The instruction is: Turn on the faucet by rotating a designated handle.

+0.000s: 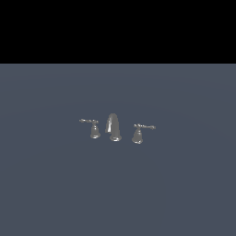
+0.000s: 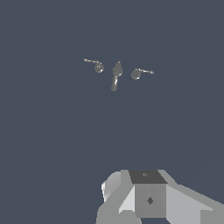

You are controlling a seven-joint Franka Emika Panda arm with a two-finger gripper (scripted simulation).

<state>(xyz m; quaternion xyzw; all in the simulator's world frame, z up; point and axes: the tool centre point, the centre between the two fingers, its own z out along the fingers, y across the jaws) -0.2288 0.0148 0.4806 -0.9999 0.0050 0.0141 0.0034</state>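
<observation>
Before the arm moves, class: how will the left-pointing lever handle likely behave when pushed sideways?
The handle looks like rigid metal, so it should swing, not bend. Its thin lever seems glossy and could slip off a contact. Its bell base sits flat, so tipping seems unlikely.

A: What carries everything?
B: A flat grey-blue desk (image 1: 55, 184).
A: And on it?
B: The faucet (image 1: 114, 127): an arched spout between two bell-based levers. The handle (image 1: 92, 126) stands at the exterior view's left, the other handle (image 1: 140, 132) at its right.
</observation>
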